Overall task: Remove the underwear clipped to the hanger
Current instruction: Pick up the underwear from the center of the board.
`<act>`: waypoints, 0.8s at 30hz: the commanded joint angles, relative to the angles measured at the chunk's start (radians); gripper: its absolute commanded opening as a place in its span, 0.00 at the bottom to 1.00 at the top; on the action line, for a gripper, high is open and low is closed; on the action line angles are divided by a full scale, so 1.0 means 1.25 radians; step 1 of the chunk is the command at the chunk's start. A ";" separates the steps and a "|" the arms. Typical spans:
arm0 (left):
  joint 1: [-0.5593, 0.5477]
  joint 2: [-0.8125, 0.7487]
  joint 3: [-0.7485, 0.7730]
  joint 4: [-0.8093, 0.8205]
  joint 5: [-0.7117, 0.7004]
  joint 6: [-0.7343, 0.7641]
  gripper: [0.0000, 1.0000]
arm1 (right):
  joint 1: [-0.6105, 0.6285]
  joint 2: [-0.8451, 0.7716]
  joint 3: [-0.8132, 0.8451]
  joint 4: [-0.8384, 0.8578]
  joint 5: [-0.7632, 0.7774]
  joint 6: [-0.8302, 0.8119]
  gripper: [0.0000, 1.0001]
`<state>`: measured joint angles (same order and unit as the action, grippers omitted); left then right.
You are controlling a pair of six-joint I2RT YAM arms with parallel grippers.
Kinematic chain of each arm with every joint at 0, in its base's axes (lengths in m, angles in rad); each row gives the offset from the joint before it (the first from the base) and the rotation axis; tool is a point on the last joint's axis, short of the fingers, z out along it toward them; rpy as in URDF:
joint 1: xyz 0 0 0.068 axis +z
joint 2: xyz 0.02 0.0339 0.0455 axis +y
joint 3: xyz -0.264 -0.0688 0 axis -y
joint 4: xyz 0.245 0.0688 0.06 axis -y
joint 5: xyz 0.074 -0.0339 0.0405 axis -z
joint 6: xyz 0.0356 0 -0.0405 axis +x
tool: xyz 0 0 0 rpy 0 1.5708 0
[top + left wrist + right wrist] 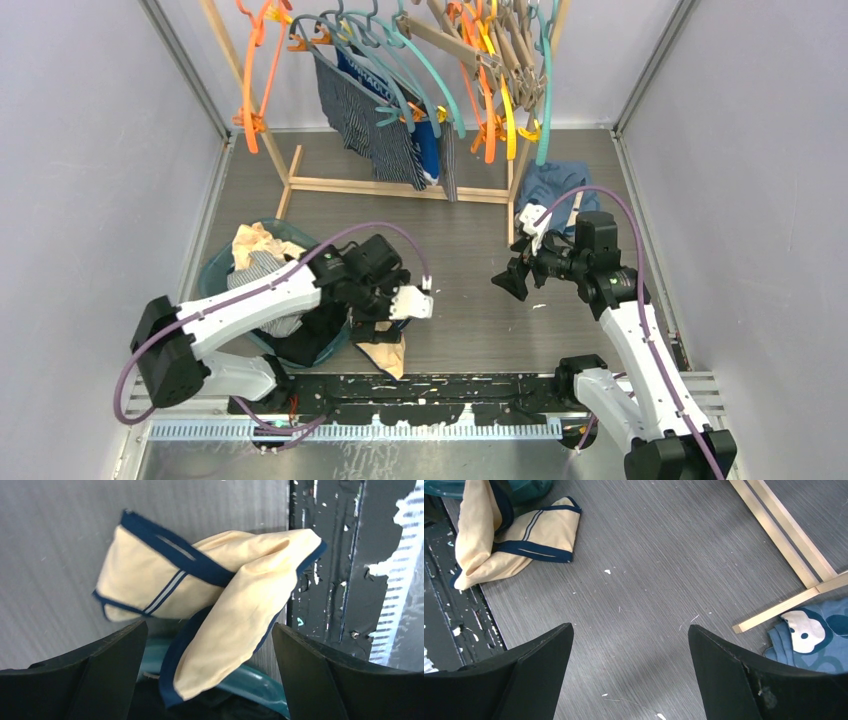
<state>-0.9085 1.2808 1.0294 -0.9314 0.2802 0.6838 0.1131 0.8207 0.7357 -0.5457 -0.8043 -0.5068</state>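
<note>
- Grey brushed tabletop (470, 250), walled by pale panels, carries a wooden rack (400, 188) at its far side.
- Spread and empty, the left gripper (420, 303) hovers just above the beige navy-trimmed underwear (150, 580), which lies crumpled at the near edge, partly over a teal basket (212, 268).
- Equally wide and holding nothing, the right gripper (512, 282) hangs over the tabletop.
- Far back, navy pinstriped underwear (372, 120) and a bright blue pair (428, 150) hang from the rack.
</note>
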 commanded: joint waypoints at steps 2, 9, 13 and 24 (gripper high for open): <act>-0.062 0.067 -0.021 0.032 0.022 0.084 0.95 | -0.012 0.004 -0.012 0.039 0.005 -0.015 0.91; -0.107 0.130 -0.038 0.042 -0.012 0.083 0.82 | -0.014 0.007 -0.015 0.041 -0.003 -0.016 0.91; -0.122 0.149 -0.046 0.046 -0.022 0.072 0.70 | -0.014 0.005 -0.016 0.041 -0.003 -0.016 0.91; -0.141 0.168 -0.004 -0.006 -0.015 0.054 0.09 | -0.016 0.004 -0.017 0.041 -0.001 -0.018 0.91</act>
<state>-1.0794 1.4963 0.9733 -0.9031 0.2489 0.7536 0.1005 0.8276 0.7082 -0.5377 -0.7975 -0.5205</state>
